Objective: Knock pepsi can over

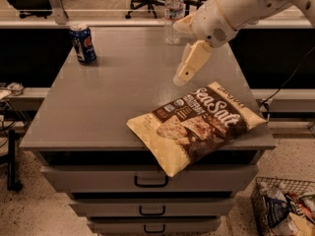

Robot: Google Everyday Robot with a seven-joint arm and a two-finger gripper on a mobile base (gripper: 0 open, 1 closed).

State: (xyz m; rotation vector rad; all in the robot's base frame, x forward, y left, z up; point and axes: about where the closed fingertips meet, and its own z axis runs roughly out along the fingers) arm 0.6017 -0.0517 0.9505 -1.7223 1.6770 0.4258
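Observation:
The pepsi can [82, 44] stands upright at the far left corner of the grey cabinet top [108, 97]. It is dark blue with a round logo and a silver top. My gripper [183, 75] hangs from the white arm over the right-middle of the top, above the upper edge of the chip bag. It is well to the right of the can and apart from it.
A brown and cream Sea Salt chip bag [197, 124] lies at the front right of the top. A clear water bottle [173, 14] stands at the far edge, behind the arm. Drawers are below. A wire basket [283, 205] sits on the floor at right.

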